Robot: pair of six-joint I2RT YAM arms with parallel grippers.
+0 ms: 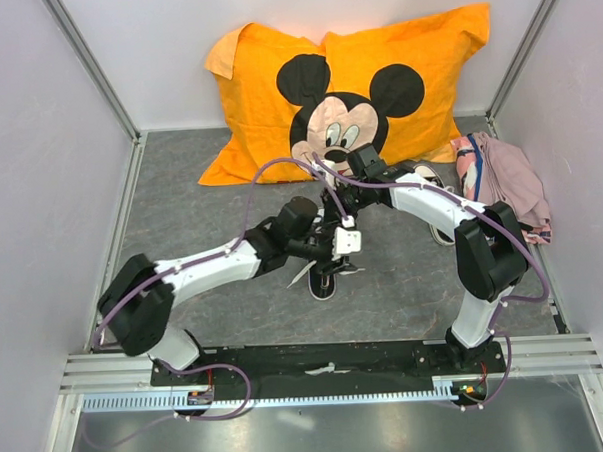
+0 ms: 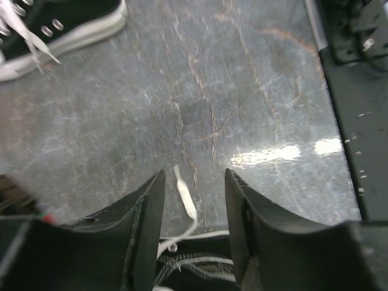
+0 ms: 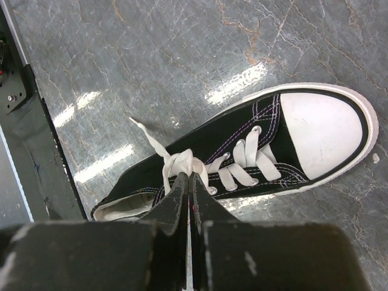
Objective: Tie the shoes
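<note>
Surface: grey marbled tabletop [image 1: 180,191], glare patches from overhead light. Walls [image 1: 30,198]: pale, plain, w/ aluminium corner posts [image 1: 96,70]. Orange Mickey Mouse pillow [image 1: 445,70] propped vs. back wall; pink cloth [image 1: 510,177] bundled by right wall.

Matt canvas shoe [image 3: 239,124], cloth laces [image 3: 241,171], smooth rubber toe cap [image 3: 315,130], glossy table [image 3: 182,48].

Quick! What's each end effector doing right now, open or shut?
Left end effector: open, holding nothing.
Right end effector: closed on the white lace.
</note>
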